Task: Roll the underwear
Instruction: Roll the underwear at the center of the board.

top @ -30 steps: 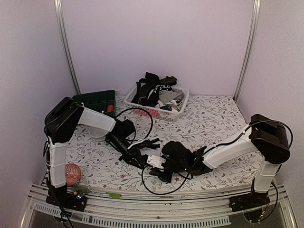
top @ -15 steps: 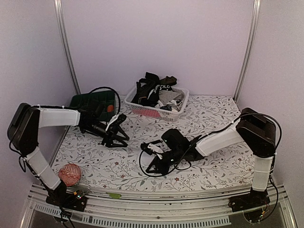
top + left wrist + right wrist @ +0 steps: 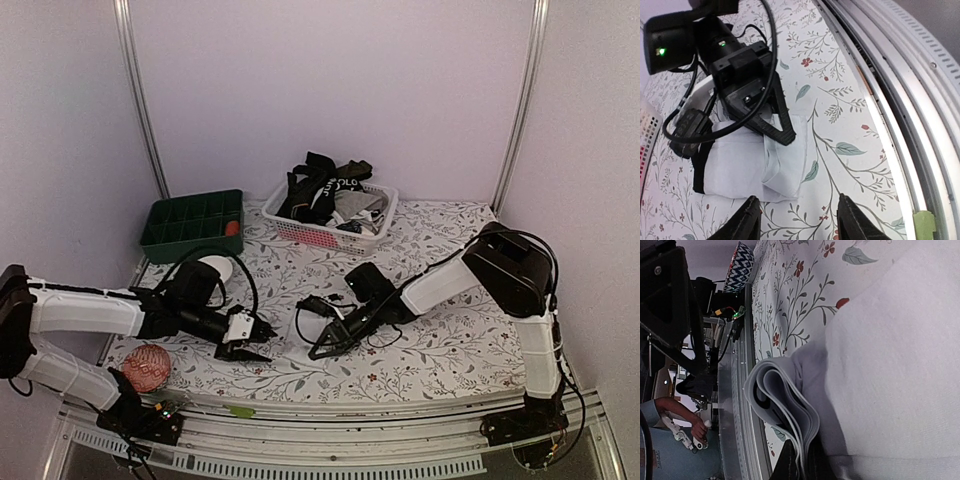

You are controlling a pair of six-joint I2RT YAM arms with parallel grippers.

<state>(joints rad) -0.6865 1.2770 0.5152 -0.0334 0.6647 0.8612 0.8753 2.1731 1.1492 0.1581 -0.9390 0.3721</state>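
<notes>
The right pincer (image 3: 800,462) is closed tight on the folded edge of the white underwear (image 3: 880,365), with several layers of cloth curling out just beside its tips. In the left wrist view, the same right pincer (image 3: 782,132) presses down on the white underwear (image 3: 740,160). The garment lies flat in a folded bundle on the worktop (image 3: 840,100), and its black waistband (image 3: 699,170) runs along the far end. A black cable loops over the pincer's body.

The left pincer (image 3: 797,212) stands partly spread with nothing between its fingers. It hovers just short of the near edge of the cloth and does not touch it. From above, the left pincer (image 3: 255,345) and the right pincer (image 3: 322,348) point at each other near the front of the flowered worktop (image 3: 450,260), close to the metal rail (image 3: 330,415).

Farther back stands a white lattice basket (image 3: 300,232) with a heap of garments (image 3: 320,185), mostly dark, spilling over its rim. A green tray (image 3: 190,222) sits at the back left, and a reddish ball (image 3: 145,367) rests at the front left corner.
</notes>
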